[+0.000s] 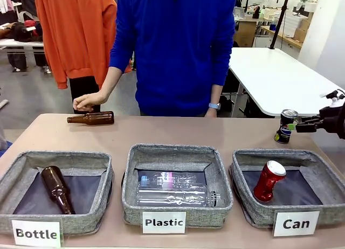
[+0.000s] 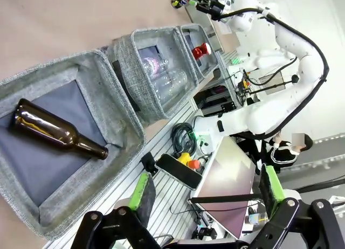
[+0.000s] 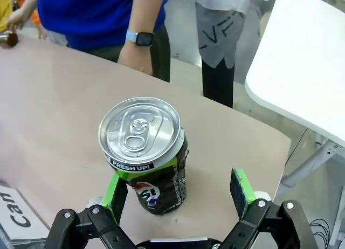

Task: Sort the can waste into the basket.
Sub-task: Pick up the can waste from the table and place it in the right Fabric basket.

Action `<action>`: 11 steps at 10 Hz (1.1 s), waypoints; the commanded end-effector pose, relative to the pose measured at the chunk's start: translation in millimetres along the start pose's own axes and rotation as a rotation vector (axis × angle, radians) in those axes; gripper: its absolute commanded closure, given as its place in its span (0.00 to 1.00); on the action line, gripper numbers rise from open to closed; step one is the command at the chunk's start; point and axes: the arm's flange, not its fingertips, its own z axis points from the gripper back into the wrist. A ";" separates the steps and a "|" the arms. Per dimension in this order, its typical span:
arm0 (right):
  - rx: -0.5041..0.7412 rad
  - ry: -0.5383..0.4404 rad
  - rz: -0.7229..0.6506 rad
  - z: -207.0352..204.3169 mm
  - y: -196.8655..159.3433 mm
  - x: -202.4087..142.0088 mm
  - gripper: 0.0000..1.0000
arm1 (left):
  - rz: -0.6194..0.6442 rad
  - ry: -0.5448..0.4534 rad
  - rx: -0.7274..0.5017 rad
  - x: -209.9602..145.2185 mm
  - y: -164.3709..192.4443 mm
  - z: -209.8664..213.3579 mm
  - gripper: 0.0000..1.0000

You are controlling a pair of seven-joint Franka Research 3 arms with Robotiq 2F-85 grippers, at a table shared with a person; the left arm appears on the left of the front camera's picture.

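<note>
A black can [image 1: 287,126] with a silver top and a red-blue logo stands on the table behind the "Can" basket [image 1: 280,155], leaning a little. My right gripper [image 1: 296,127] comes in from the right and is open around the black can [image 3: 146,154]. One green pad [image 3: 115,188] lies against its side, and the other pad [image 3: 240,186] stands apart from it. A red can [image 1: 268,180] lies tilted inside that basket, where the left wrist view shows the red can [image 2: 202,50] far off. My left gripper [image 2: 206,183] is open and holds nothing.
The "Bottle" basket [image 1: 59,157] holds a brown bottle [image 1: 56,188]. Clear bottles [image 1: 172,188] lie in the "Plastic" basket [image 1: 168,151]. A person's hand [image 1: 88,101] rests by another brown bottle [image 1: 91,118] lying at the table's far left. A white table [image 1: 275,76] stands behind on the right.
</note>
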 end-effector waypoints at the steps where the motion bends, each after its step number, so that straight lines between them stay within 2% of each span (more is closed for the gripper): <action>1: 0.013 0.011 -0.002 -17.4 -3.1 -3.3 0.00 | -0.012 0.009 -0.003 -2.5 0.0 0.5 0.00; 7: 0.098 -0.006 -0.013 -34.6 -1.7 -1.9 0.00 | -0.012 0.009 -0.003 -2.5 0.0 0.5 0.00; 11: 0.102 -0.114 -0.041 -49.8 -4.9 1.3 0.00 | -0.012 0.009 -0.003 -2.5 0.0 0.5 0.00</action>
